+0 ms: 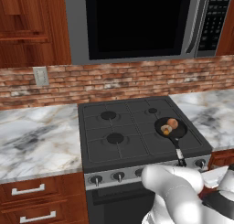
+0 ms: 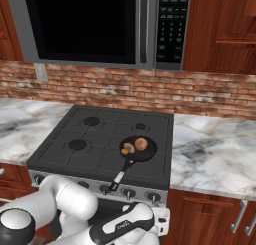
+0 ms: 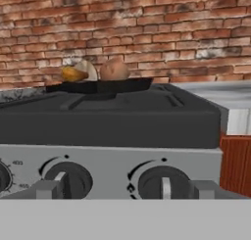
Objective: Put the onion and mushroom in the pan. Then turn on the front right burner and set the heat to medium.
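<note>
With the onion (image 3: 113, 69) and the mushroom (image 3: 78, 72) already sitting side by side in the pan (image 3: 100, 85), up and beyond the claw on the stovetop, the claw (image 3: 126, 189) hangs low in front of the stove's control panel (image 3: 112, 158), its jaws spread wide and holding nothing. Two knobs face it at close range: one just above its left fingertip (image 3: 47, 189), the other (image 3: 163, 181) between the fingertips and nearer the right one, likely the knob for the front right burner, though no marking confirms which burner it serves. That knob's pointer bar stands roughly upright, so the fingers would probably have to close on either side of it, from straight ahead, before any turn toward medium. The burner itself lies under the pan and is hidden. From the base cameras the pan (image 1: 170, 128) rests on the right front grate, handle (image 2: 122, 172) pointing toward the knobs, while the robot's own white arm blocks the claw and part of the knob row; the dial printing is too blurred to read.
</note>
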{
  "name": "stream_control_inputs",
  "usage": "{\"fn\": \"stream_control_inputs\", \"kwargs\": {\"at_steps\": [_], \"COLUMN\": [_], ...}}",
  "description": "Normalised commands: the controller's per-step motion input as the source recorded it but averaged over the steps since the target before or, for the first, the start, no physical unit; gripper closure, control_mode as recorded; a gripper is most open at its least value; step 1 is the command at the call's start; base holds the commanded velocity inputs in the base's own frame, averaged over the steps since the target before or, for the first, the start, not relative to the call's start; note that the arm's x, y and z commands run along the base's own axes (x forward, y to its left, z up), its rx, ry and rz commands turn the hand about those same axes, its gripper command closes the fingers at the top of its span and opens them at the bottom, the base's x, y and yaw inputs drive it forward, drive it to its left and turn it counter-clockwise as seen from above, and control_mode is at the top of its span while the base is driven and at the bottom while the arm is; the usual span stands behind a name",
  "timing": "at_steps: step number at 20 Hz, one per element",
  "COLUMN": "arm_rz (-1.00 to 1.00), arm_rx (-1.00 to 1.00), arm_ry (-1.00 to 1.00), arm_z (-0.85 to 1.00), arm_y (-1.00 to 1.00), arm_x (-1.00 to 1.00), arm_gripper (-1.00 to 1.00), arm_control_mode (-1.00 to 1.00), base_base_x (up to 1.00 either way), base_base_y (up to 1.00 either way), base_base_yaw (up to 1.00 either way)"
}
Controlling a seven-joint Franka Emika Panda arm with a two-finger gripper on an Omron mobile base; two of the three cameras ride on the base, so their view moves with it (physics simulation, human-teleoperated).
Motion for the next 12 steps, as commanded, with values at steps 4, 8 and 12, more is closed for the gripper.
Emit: {"fn": "stream_control_inputs", "kwargs": {"at_steps": [4,8,12], "arm_rz": [-0.04,-0.01,0.00], "arm_rx": [0.04,0.03,0.00], "arm_ry": [0.00,0.00,0.01], "arm_z": [0.00,-0.01,-0.19], "arm_y": [-0.32,-0.14,0.00], "arm_x": [0.01,0.08,0.04], "arm_gripper": [-1.00,-1.00,-1.00], "arm_control_mode": [-1.00,-1.00,-1.00], "base_base_x": [0.00,0.00,0.00], "base_base_y": [0.00,0.00,0.00], "base_base_yaw": [0.00,0.00,0.00]}}
